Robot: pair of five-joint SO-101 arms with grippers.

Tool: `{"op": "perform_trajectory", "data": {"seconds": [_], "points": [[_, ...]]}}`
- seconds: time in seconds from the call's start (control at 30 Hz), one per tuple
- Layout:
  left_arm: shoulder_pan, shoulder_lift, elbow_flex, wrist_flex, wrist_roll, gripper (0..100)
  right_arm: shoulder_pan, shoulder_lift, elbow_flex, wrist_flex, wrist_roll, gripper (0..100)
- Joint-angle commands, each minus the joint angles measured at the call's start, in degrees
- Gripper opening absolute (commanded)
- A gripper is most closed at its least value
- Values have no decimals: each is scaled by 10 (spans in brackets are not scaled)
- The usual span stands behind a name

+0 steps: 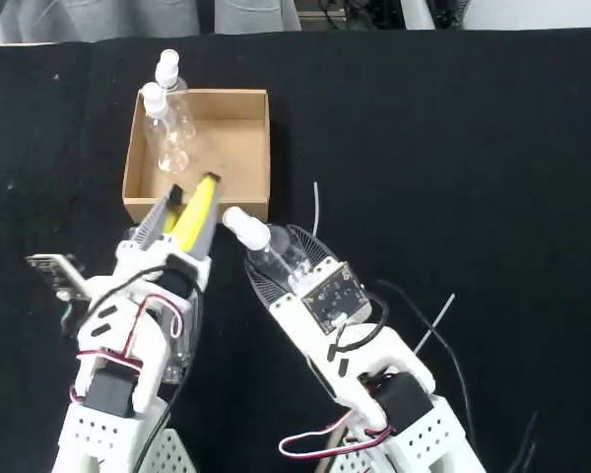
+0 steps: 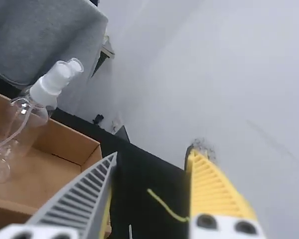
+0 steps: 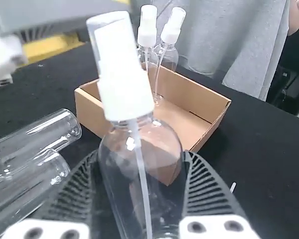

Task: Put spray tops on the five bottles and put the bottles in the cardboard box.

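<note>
The cardboard box (image 1: 258, 148) sits at the back left of the black table. Two clear bottles (image 1: 169, 126) with white spray tops stand in its far left corner, seen too in the right wrist view (image 3: 159, 52); the left wrist view shows both of them (image 2: 25, 112). My right gripper (image 1: 272, 244) is shut on a third bottle (image 1: 281, 258) fitted with a spray top (image 3: 117, 74), held just before the box's front right corner. My left gripper (image 1: 193, 187) hangs open over the box's front wall, nothing between its grey and yellow fingers (image 2: 209, 194).
Two clear bottles without tops (image 3: 32, 142) lie on the black cloth near the left arm, one partly under it (image 1: 180, 340). Thin white tubes (image 1: 316, 207) lie to the right of the box and beside the right arm (image 1: 435, 323).
</note>
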Motion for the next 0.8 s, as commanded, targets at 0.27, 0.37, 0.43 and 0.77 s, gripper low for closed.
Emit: {"op": "perform_trajectory", "data": {"seconds": [0.27,0.37,0.43,0.77], "points": [[97,-5,16,47,-102,209,-10,-76,3,-15,0,71],[102,-5,16,47,-109,209,-10,-76,12,-15,30,71],[102,-5,16,47,-109,209,-10,-76,15,-15,41,70],[118,-5,16,47,-133,209,-9,-76,15,-15,42,70]]}}
